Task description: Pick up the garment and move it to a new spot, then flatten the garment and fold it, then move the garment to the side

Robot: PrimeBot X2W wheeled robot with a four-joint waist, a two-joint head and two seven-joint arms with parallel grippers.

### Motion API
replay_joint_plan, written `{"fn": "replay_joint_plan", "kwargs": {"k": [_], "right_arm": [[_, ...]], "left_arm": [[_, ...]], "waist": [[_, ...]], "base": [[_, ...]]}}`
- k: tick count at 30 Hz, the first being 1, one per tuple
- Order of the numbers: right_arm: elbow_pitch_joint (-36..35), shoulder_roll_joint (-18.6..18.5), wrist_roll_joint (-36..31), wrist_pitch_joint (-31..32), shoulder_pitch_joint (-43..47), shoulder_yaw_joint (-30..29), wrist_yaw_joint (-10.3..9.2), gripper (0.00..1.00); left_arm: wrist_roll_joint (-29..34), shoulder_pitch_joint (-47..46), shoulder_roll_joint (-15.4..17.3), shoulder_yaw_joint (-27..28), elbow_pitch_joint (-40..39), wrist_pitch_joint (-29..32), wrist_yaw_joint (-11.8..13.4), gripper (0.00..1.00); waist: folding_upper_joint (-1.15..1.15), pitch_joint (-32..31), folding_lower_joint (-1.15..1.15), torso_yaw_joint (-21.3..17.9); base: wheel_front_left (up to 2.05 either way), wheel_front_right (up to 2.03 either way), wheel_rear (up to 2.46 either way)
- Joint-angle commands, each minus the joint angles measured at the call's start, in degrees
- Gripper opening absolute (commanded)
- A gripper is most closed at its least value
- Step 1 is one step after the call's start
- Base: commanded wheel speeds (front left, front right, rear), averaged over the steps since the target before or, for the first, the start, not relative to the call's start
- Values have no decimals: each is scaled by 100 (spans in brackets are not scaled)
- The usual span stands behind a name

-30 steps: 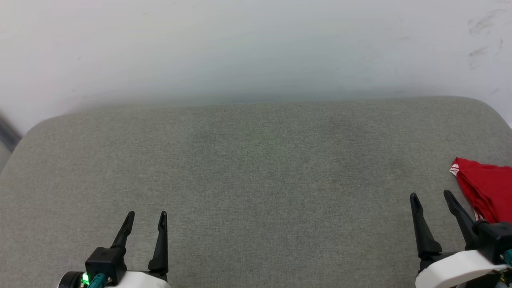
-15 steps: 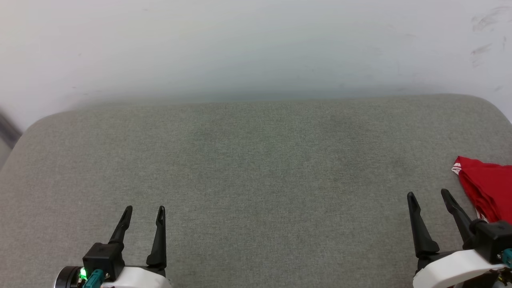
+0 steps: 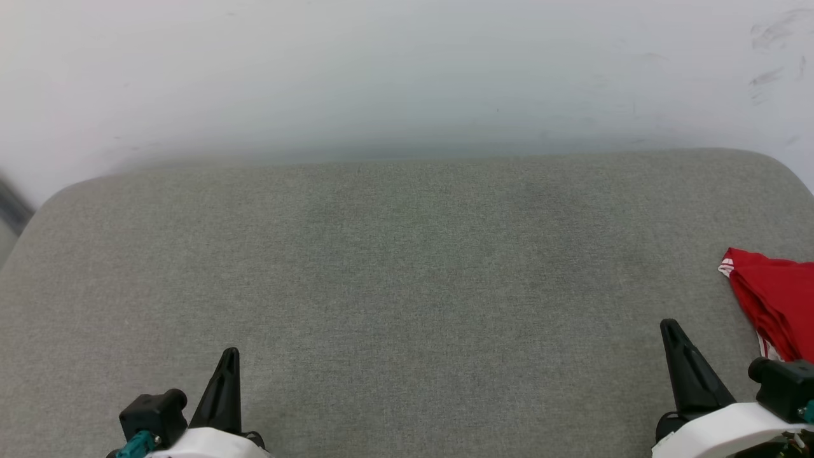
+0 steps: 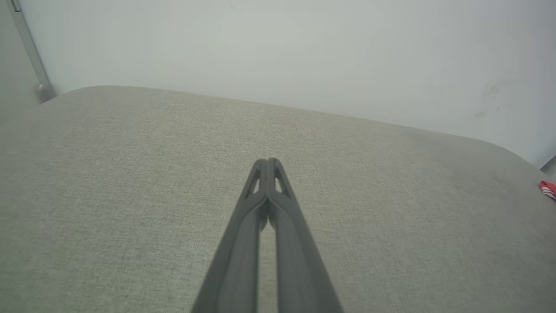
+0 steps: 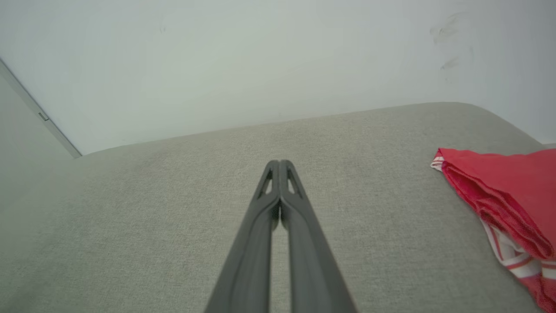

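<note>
Since a second ago our left gripper and right gripper have pressed their fingers together on nothing. We see the grey cushion, and at its right edge the red jersey, near our right gripper.

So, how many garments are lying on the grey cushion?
1. The red garment lies at the grey cushion's right edge, just right of the right gripper. Part of it runs past the frame, so more cloth may be hidden.
</note>
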Motion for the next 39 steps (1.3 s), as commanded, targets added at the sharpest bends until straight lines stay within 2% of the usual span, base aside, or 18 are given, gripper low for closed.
{"fn": "replay_joint_plan", "kwargs": {"k": [1,18,39], "right_arm": [[-19,-52,278,-27,-170,3,0,0],[451,-124,2093,-41,-448,24,-1,0],[908,-161,3869,-19,-706,-1,-1,0]], "left_arm": [[-223,-182,5,88,-51,44,-48,0],[-1737,-399,-192,406,159,444,-292,0],[-3239,-597,-407,738,339,859,-534,0]], "waist": [[0,1,0,0],[0,14,0,1],[0,30,0,2]], "base": [[0,0,0],[0,0,0],[0,0,0]]}}
